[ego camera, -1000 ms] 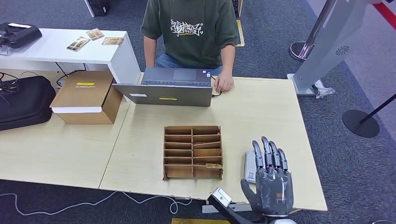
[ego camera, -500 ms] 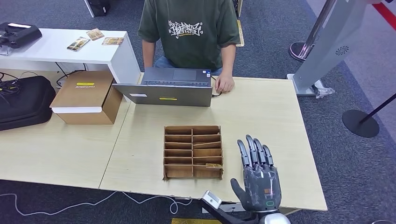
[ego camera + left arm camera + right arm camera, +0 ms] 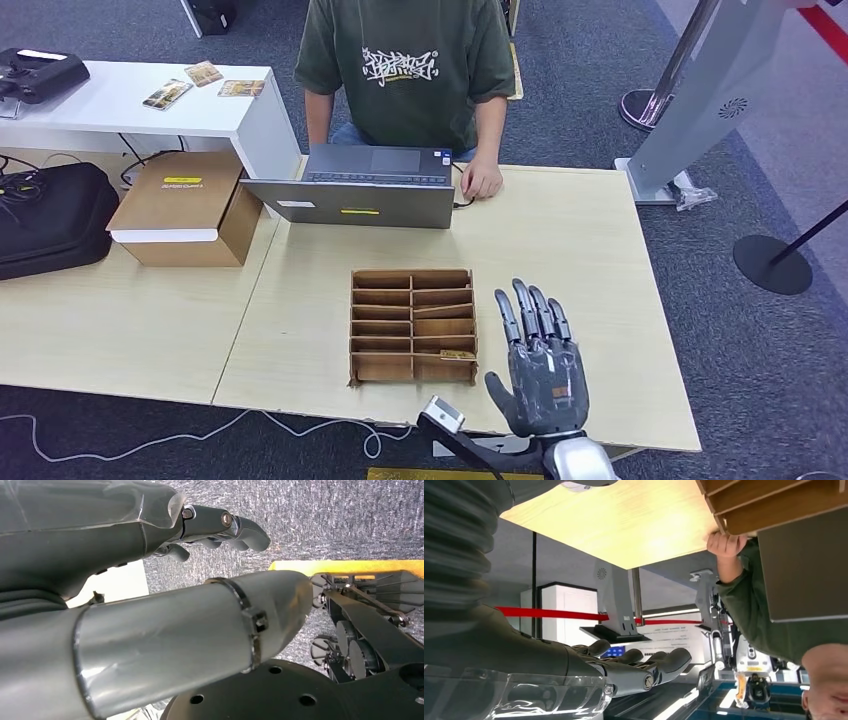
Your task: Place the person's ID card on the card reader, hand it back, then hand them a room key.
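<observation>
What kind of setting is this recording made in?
Probably a mock hotel reception desk: a person in a green T-shirt sits behind a light wooden table with a grey laptop and a brown slotted card rack; a red barrier belt behind.

- A wooden card rack [image 3: 413, 325] lies flat on the table, split into two columns of narrow slots.
- A small yellowish card [image 3: 458, 354], maybe a room key, sits in the rack's lower right slot, too small to read.
- Another slot holds a tilted divider or card.
</observation>
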